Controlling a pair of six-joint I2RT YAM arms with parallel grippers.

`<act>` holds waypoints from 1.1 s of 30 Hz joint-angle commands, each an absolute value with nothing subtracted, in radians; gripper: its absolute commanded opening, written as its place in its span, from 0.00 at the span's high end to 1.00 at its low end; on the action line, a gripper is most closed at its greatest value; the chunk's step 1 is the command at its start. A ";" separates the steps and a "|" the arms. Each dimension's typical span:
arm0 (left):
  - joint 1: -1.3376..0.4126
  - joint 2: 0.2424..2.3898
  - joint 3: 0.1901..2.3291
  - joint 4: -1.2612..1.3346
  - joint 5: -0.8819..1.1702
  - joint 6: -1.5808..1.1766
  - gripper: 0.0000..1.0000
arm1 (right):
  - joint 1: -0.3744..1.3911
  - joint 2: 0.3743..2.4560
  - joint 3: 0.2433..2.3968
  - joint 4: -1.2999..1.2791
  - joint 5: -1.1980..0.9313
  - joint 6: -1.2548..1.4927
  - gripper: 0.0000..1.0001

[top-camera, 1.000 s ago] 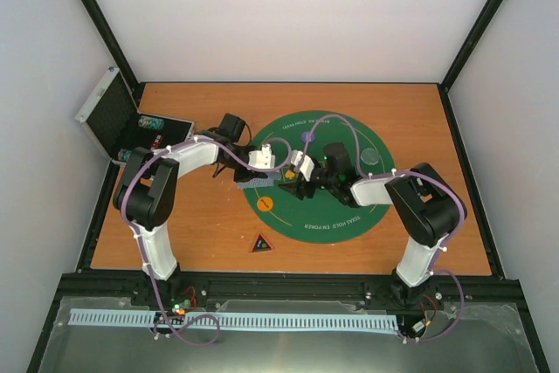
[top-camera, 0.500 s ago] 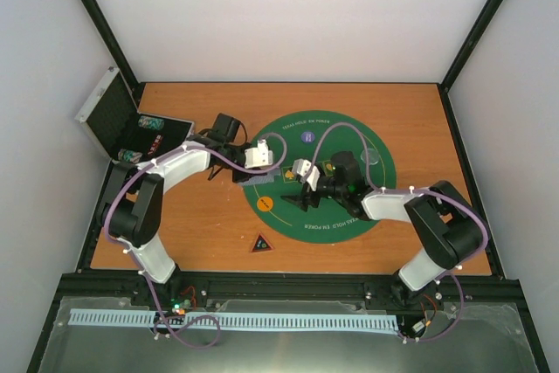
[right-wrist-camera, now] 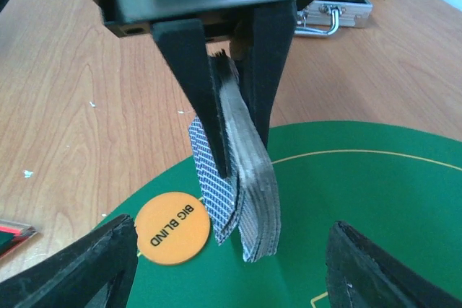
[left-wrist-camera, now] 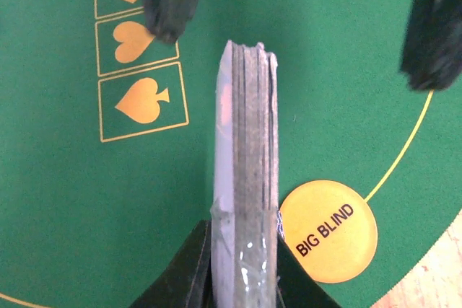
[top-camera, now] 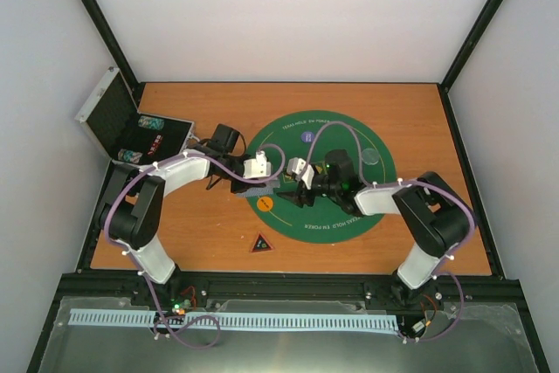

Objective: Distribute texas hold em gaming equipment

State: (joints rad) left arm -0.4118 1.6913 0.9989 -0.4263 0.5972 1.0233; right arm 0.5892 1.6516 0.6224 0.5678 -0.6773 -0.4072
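Since a second ago the left wrist has slid slightly lower in the overhead view, and it now faces the right wrist left of centre. The left jaws are clamped on the deck of cards (left-wrist-camera: 245, 156), held on edge above the green mat (top-camera: 349, 216). The right jaws stand wide apart, one finger either side of the deck and clear of it. The orange BIG BLIND chip (left-wrist-camera: 328, 231) lies on the mat at the lower right of the left wrist view, just beside the deck.
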 commanded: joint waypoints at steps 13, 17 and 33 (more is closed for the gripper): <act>-0.416 1.815 1.194 -0.536 0.706 1.169 0.99 | 0.594 1.899 0.746 0.724 -0.742 -0.314 0.56; -0.416 1.816 1.206 -0.546 0.695 1.171 0.99 | 0.591 1.927 0.742 0.788 -0.765 -0.310 0.69; -0.408 1.839 1.198 -0.543 0.710 1.098 0.63 | 0.568 1.969 0.705 0.883 -0.753 -0.294 0.97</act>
